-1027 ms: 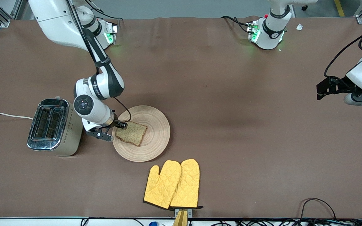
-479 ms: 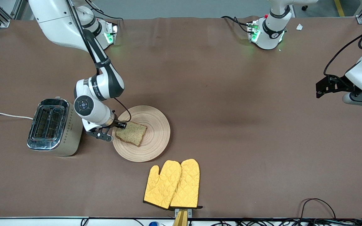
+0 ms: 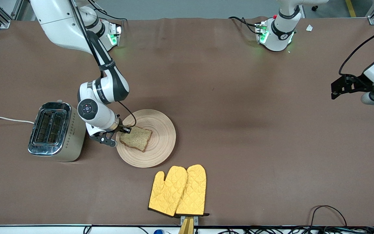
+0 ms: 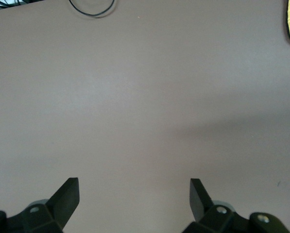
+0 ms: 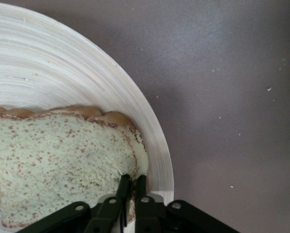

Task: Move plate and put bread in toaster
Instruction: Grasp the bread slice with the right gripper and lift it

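The tan wooden plate (image 3: 161, 143) lies beside the toaster (image 3: 55, 131), nearer the table's middle. The slice of bread (image 3: 135, 138) rests on the plate's toaster-side half. My right gripper (image 3: 124, 130) is shut on the bread's crust edge. In the right wrist view its two fingers pinch the crust (image 5: 131, 180) of the bread (image 5: 62, 160) just inside the plate's rim (image 5: 154, 160). My left gripper (image 3: 337, 90) hangs open over bare table at the left arm's end, with nothing between its fingers (image 4: 134, 187).
A pair of yellow oven mitts (image 3: 179, 191) lies nearer the front camera than the plate. The toaster's white cord (image 3: 5, 119) runs off the table's end. A black cable loop (image 3: 328, 213) sits at the front edge.
My right gripper's fingers have closed on the bread's crust. My left arm has drifted a little toward its end of the table.
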`<state>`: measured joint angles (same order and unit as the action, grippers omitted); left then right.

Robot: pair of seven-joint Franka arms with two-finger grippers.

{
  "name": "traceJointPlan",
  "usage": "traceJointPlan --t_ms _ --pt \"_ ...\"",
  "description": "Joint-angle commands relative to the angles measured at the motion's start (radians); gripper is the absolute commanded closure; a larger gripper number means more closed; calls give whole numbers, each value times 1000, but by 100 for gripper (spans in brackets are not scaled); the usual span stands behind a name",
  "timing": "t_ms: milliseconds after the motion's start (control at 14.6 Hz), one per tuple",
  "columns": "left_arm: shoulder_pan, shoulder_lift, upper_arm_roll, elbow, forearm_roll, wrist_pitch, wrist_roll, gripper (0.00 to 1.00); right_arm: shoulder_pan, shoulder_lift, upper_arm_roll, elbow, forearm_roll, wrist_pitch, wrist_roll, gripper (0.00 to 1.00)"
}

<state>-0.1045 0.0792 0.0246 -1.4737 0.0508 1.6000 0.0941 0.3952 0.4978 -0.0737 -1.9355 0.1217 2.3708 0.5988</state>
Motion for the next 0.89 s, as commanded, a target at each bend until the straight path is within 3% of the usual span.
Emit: traceJointPlan --t_ms 0,411,821 --pt "2 1 11 21 1 -25 -4 0 -9 1 6 -6 7 7 18 100" --pt "-8 -7 0 18 -57 -35 -195 0 -19 1 5 49 7 -48 19 100" --pt "2 -7 1 18 -72 -43 -177 0 -19 -34 0 271 3 -430 55 100"
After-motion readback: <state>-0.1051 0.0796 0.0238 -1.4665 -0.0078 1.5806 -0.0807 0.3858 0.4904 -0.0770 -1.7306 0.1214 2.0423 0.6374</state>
